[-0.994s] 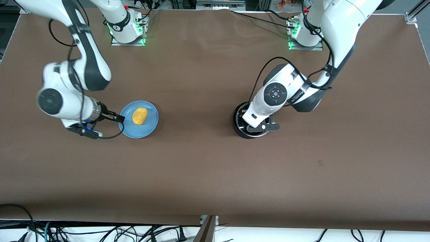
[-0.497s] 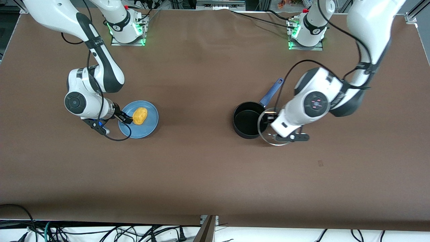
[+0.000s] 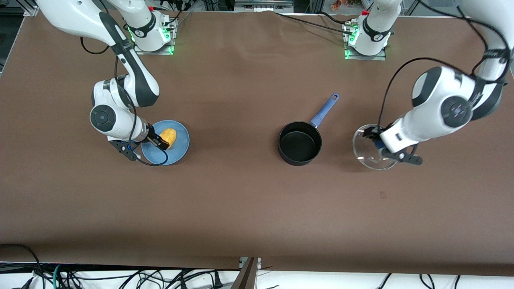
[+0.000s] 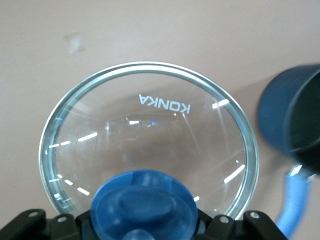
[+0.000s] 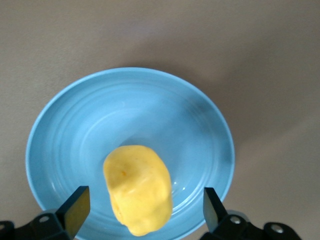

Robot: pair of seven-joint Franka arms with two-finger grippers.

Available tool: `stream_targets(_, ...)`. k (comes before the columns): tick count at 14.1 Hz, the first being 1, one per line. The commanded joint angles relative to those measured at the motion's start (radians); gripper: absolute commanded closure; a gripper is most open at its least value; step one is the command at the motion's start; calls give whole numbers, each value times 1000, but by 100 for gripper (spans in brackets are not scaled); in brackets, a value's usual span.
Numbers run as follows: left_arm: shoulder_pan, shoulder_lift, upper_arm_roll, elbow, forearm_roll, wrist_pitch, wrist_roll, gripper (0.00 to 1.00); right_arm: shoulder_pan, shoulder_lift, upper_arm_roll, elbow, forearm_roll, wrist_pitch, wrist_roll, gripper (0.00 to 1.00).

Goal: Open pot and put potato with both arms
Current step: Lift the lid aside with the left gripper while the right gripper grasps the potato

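The black pot (image 3: 300,143) with its long blue handle (image 3: 324,110) stands open and empty mid-table; it also shows in the left wrist view (image 4: 295,117). My left gripper (image 3: 377,140) is shut on the blue knob (image 4: 145,205) of the glass lid (image 3: 371,149), holding it well above the table beside the pot, toward the left arm's end. The yellow potato (image 3: 169,136) lies on the blue plate (image 3: 178,150). My right gripper (image 3: 157,140) is open, its fingers (image 5: 76,209) either side of the potato (image 5: 139,187) without touching it.
The brown table cover (image 3: 241,200) stretches between the plate and the pot. The arm bases (image 3: 150,28) stand along the table's edge farthest from the front camera. Cables hang below the table's near edge.
My left gripper has lifted the lid off the pot and carried it toward the left arm's end of the table. My right gripper has moved in over the plate, around the potato.
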Motion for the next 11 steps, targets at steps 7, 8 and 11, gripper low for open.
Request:
stream_targets(7,303,182,35,-120,318,190,275,100,10,65,19,-9,-6,88,15,59)
stream_targets(8,251,201,81,-92,326,181,275,100,10,65,19,-9,-7,88,13,74)
stream_targets(11,-14,242,298,33,320,98,238,100,11,64,21,-5,-9,81,-3,91)
